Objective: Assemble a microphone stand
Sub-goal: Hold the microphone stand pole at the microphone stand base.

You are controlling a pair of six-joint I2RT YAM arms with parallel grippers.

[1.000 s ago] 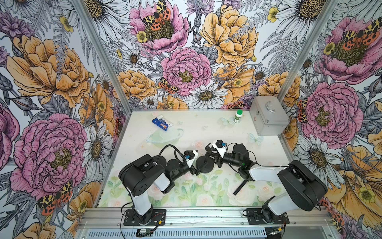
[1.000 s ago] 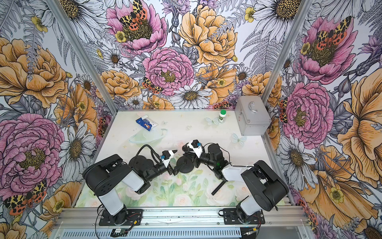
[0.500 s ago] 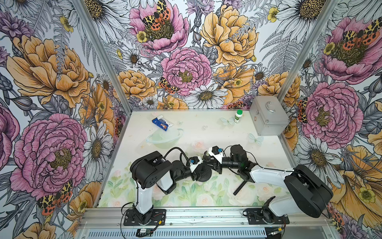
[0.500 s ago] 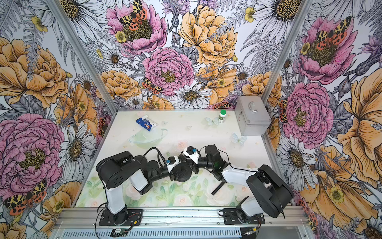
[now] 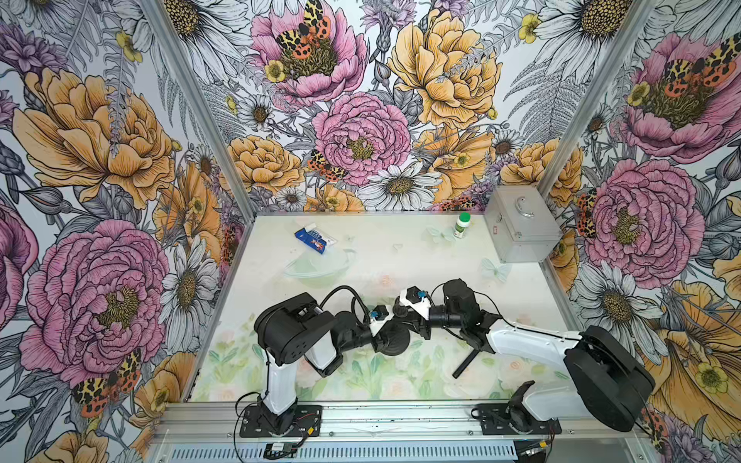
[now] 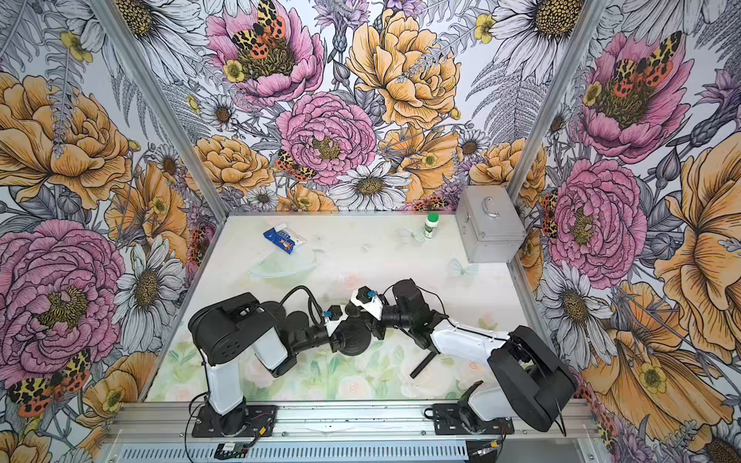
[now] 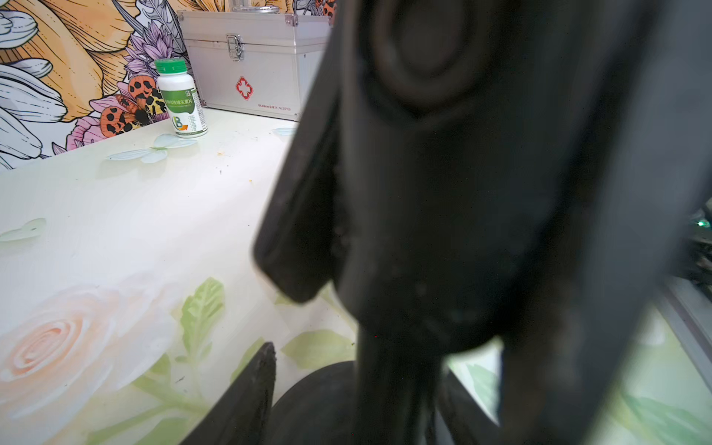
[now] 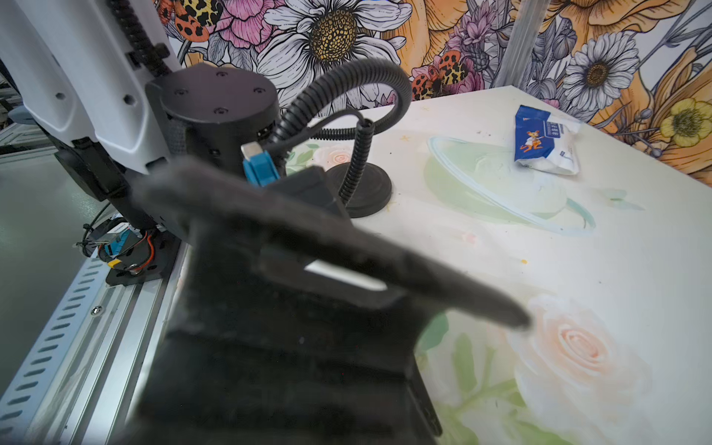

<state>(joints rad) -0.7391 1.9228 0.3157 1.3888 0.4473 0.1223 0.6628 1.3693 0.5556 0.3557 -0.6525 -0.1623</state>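
Fingers [image 7: 296,231] of the left gripper [image 5: 384,338] stood on both sides of the post above the base [image 5: 397,345], a round black disc. I could not tell if they pinched it or only sat close. The right gripper [image 5: 418,330] was closed on something. It looked to hold the post from the other side, but its own camera was too blurry to be sure. In both top views the base was near the front of the table [image 5: 401,260], right between the two grippers. I could not tell if it touched the table. The rod [image 5: 464,362] lay flat on the table by the right arm, near the base but apart from it. I think the step was passing the base to the left gripper, so the right one could go get the rod. To do it well, the left gripper had to grab the post tight and square first. Only then should the right gripper let go, slowly and straight back, so the base would not twist or drop. The base looked heavy and smooth, so a weak pinch could slip. The box [image 5: 521,230] and bottle [image 5: 462,225] stood far at the back, out of the way.
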